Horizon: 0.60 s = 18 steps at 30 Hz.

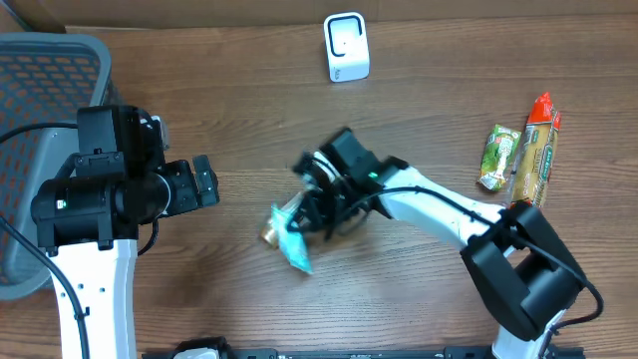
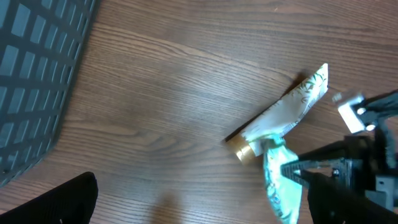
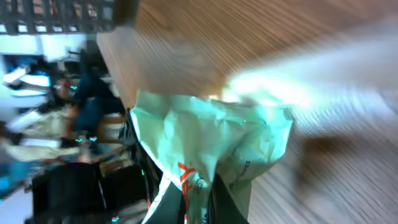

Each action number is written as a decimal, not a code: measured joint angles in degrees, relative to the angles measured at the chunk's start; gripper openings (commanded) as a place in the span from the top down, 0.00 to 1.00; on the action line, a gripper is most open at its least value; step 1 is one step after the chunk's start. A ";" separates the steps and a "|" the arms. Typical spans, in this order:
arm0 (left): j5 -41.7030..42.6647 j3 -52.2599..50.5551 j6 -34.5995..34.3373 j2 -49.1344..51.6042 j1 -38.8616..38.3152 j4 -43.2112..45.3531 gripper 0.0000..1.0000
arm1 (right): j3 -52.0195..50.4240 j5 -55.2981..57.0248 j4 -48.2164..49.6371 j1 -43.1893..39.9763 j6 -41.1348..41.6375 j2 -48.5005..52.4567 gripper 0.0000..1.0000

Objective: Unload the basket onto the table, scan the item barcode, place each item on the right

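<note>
The item is a crumpled teal packet (image 1: pixel 290 239), held up near the middle of the table. My right gripper (image 1: pixel 311 211) is shut on it; in the right wrist view the packet (image 3: pixel 211 134) is pinched between the two dark fingers (image 3: pixel 231 200). The left wrist view shows the packet (image 2: pixel 278 117) ahead and to the right, with the right gripper (image 2: pixel 292 169) holding it. My left gripper (image 1: pixel 205 182) stands open to the left of the packet, holding nothing. No barcode shows in any view.
A small white scanner-like device (image 1: pixel 346 47) stands at the back centre. A grey mesh basket (image 1: pixel 40 70) sits at the far left. A green packet (image 1: pixel 498 155) and a long biscuit pack (image 1: pixel 536 150) lie at the right.
</note>
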 measured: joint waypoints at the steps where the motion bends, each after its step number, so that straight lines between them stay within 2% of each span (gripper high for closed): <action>1: 0.00 0.00 -0.02 0.00 0.00 -0.02 0.00 | -2.67 -1.66 1.33 -0.92 0.33 0.00 0.96; 6: 0.00 0.00 0.00 0.00 0.00 0.00 0.01 | -10.01 -5.62 1.22 -5.09 0.74 0.35 0.96; 10: 0.00 0.00 0.00 0.00 0.00 -0.02 0.01 | -10.29 -5.51 -1.70 -8.13 0.70 0.35 0.95; 15: 0.00 0.00 0.00 0.00 0.00 -0.02 0.01 | -10.19 -1.33 -10.08 -11.34 0.68 -0.07 0.87; 18: 0.00 0.00 0.00 0.00 0.00 -0.02 0.00 | -10.05 1.11 -13.88 -12.24 0.70 -0.72 0.76</action>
